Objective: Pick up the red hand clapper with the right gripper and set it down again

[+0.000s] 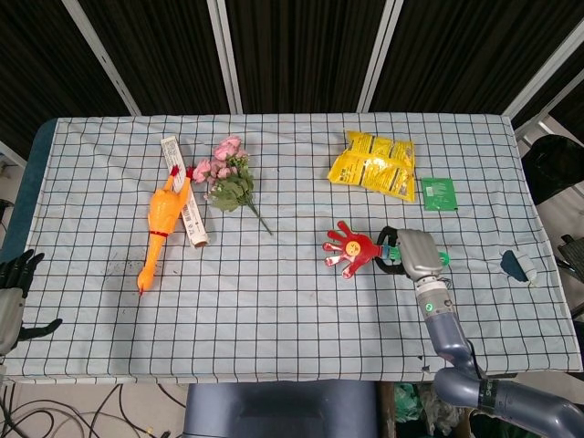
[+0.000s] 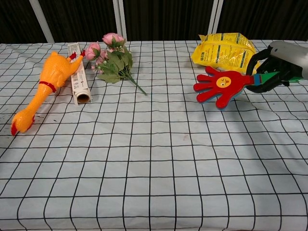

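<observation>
Red hand clapper (image 1: 349,249) (image 2: 220,85): flat plastic toy shaped like open palm, fingers spread. Small yellow smiley face at palm centre. Blue and green layers show beneath red one. Green handle at wrist end, gripped by right hand (image 1: 412,255) (image 2: 276,65). Raised off checkered table, held roughly level, slightly tilted. Plastic fingers point toward table's left side. Sits in right half of table, just in front of yellow bag.
</observation>
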